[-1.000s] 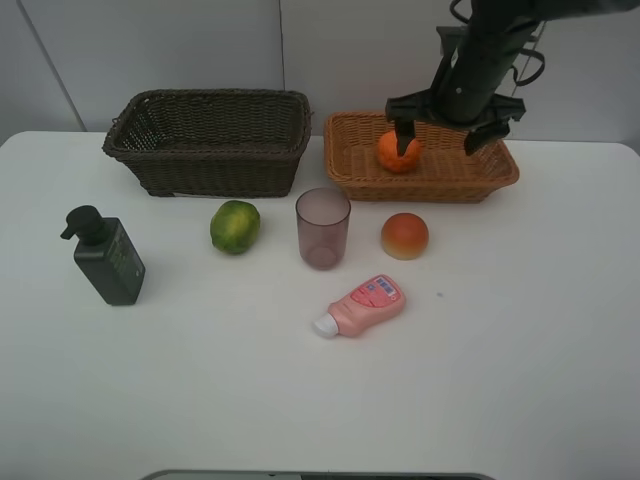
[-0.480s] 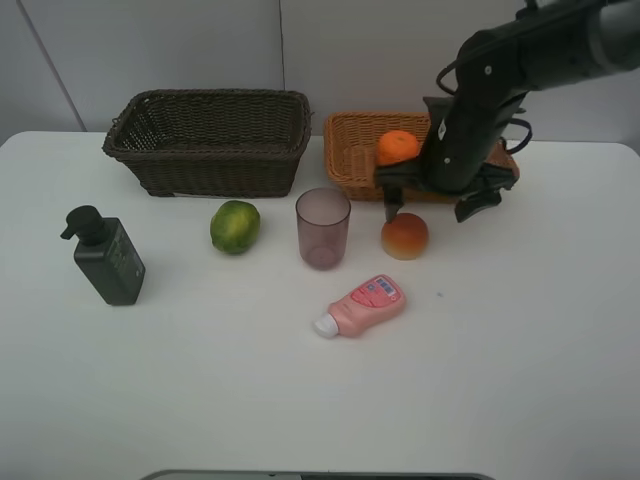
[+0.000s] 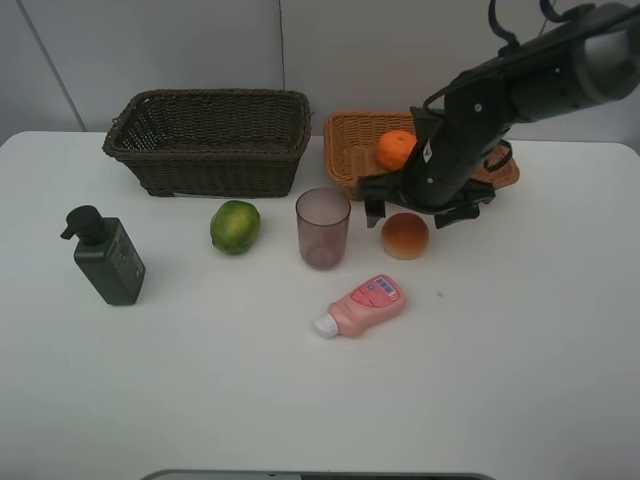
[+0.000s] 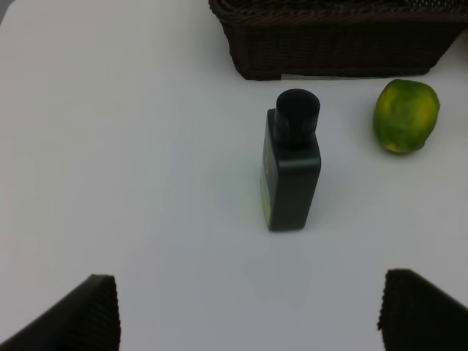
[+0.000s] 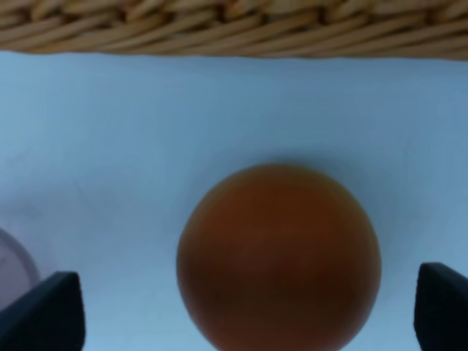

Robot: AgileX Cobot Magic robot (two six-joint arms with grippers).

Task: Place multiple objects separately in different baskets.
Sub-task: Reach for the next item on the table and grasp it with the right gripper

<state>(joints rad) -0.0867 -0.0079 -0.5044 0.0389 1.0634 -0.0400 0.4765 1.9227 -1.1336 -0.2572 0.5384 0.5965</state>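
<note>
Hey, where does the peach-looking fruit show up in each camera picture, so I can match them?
Exterior high: the peach lies just in front of the tan basket, right of the mauve cup.
Left wrist: not in it.
Right wrist: the peach fills the middle, between the fingertips of the open right gripper.
Shared landmark: the tan basket's woven wall, just beyond the peach in both views.

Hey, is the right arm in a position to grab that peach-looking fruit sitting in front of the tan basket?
Likely yes. The right gripper hangs open over the peach-like fruit, which the wrist view shows centred in its open span with nothing between. The mauve cup stands apart to one side.
</note>
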